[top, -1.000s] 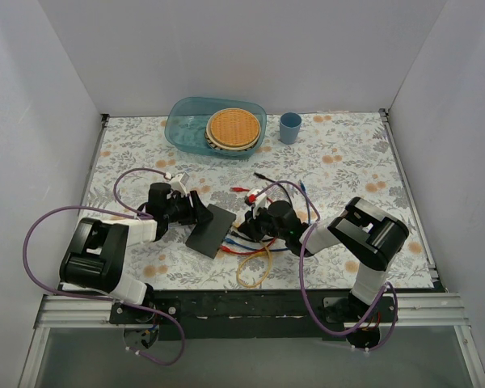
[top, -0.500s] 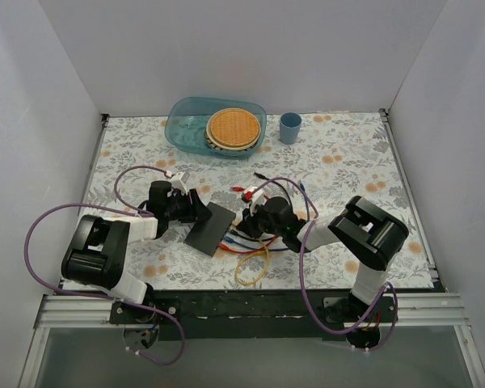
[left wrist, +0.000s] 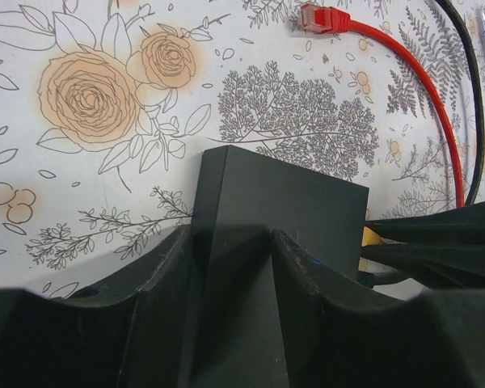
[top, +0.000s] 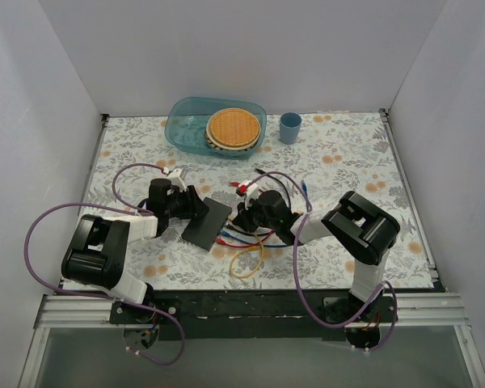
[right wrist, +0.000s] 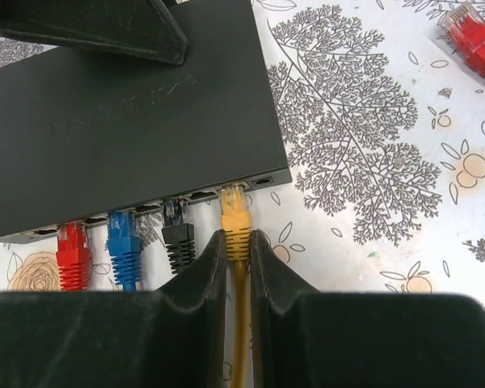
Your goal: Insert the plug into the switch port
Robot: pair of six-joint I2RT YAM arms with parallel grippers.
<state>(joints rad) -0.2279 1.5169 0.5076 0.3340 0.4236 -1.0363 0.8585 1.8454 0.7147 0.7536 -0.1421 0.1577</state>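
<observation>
With jaws of the right gripper (right wrist: 237,242) pinched on the yellow plug (right wrist: 234,212) and jaws of the left gripper (left wrist: 230,242) clamped over the left edge of the switch (left wrist: 283,202), holds the plug tip at a port mouth, mid-counter. Could jam on the lip or shove the switch loose if pushed askew. Has crept left since a second ago.

— Where does the switch (top: 208,225) lie?
— On the table (top: 347,162), between both arms: the left gripper (top: 196,208) astride its left side, the right gripper (right wrist: 238,267) before its socket edge.
— And the plug (right wrist: 235,214)?
— In the right gripper, tip at a socket, just beyond three seated plugs (right wrist: 123,242).
</observation>
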